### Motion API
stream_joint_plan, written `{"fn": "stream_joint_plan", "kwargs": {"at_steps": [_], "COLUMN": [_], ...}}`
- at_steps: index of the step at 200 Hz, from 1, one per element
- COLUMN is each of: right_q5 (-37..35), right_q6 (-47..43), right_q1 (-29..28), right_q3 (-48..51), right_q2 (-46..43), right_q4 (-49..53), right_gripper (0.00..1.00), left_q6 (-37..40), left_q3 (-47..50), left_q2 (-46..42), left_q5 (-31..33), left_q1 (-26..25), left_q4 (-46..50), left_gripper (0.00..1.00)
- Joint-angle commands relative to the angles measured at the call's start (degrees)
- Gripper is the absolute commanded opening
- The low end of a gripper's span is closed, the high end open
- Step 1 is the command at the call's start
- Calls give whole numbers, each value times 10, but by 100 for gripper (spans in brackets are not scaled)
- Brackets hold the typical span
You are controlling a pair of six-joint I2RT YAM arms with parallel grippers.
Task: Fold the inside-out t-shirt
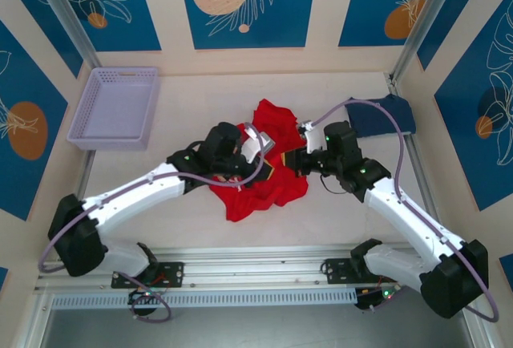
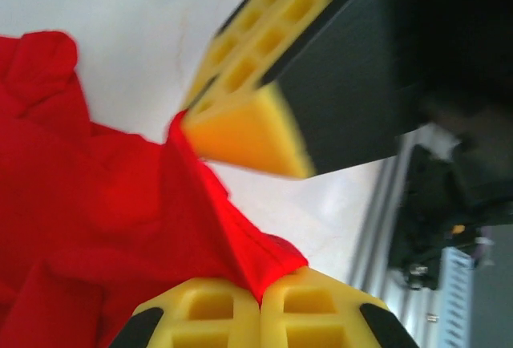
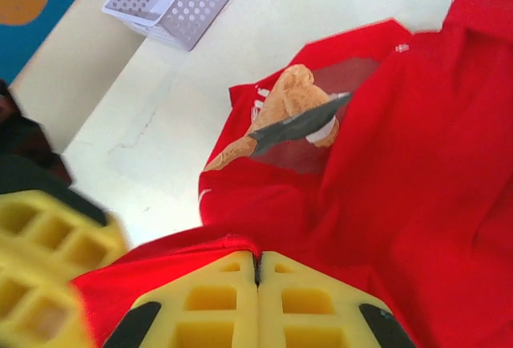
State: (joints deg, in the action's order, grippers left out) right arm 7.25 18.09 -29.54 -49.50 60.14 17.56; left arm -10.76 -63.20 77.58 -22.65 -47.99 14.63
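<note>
One red t-shirt [image 1: 264,192] lies bunched in the middle of the table [image 1: 184,99]. Its long axis runs from the far edge toward the near edge, leaning left at the near end. It is crumpled, and a tan and grey print [image 3: 288,119] shows on one panel (clearest from the right wrist). Both arms reach inward and meet over it. The left gripper [image 2: 259,304] and right gripper [image 3: 256,284] are each clenched on a fold of red cloth.
</note>
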Motion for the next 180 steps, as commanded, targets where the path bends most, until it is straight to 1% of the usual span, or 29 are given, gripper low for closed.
{"fn": "stream_joint_plan", "kwargs": {"at_steps": [1, 16, 32, 45, 54, 68, 78, 87, 92, 98, 114, 125, 134, 149, 158, 172, 175, 180], "right_q5": [-156, -171, -178, -164, -141, -103, -91, -94, -101, -112, -140, -162, -184, -207, -225, -248, -253, -259], "right_q6": [-47, -47, -49, -51, -51, -36, -20, -10, -7, -5, -4, -1, -3, -6, -6, -4, -4, -2], "right_q1": [-26, -43, -63, -76, -85, -104, -120, -137, -146, -156, -173, -174, -174, -171, -169, -156, -153, -146], "right_q3": [-53, -74, -65, -43, -19, 29, 59, 80, 90, 101, 123, 126, 122, 114, 109, 97, 93, 87], "right_q2": [27, 43, 31, 3, -21, -47, -54, -50, -46, -40, -22, -7, 5, 12, 9, 5, 5, 5], "right_q4": [54, 78, 81, 70, 51, 2, -37, -68, -84, -104, -150, -162, -159, -148, -135, -103, -94, -81], "right_gripper": [1, 10, 23, 31, 35, 43, 48, 63, 68, 70, 70, 67, 60, 44, 32, 9, 5, 1], "left_q6": [-65, -95, -112, -121, -126, -132, -137, -139, -139, -140, -142, -142, -141, -139, -135, -127, -125, -122], "left_q3": [-11, -16, -30, -41, -44, -46, -49, -50, -50, -50, -48, -49, -49, -47, -47, -51, -51, -51], "left_q2": [-31, -31, -23, -18, -16, -11, -8, -7, -6, -6, -8, -8, -10, -13, -15, -18, -19, -21], "left_q5": [-72, -45, 13, 67, 89, 99, 97, 95, 95, 96, 102, 103, 103, 107, 106, 105, 102, 97], "left_q1": [21, 25, 27, 27, 27, 27, 26, 26, 26, 26, 26, 27, 27, 28, 28, 31, 31, 34], "left_q4": [48, 56, 81, 99, 101, 96, 92, 89, 88, 88, 87, 88, 89, 92, 96, 108, 111, 113], "left_gripper": [0, 0, 0, 0, 0, 0, 0, 0, 0, 0, 0, 0, 0, 0, 0, 0, 0, 0]}}
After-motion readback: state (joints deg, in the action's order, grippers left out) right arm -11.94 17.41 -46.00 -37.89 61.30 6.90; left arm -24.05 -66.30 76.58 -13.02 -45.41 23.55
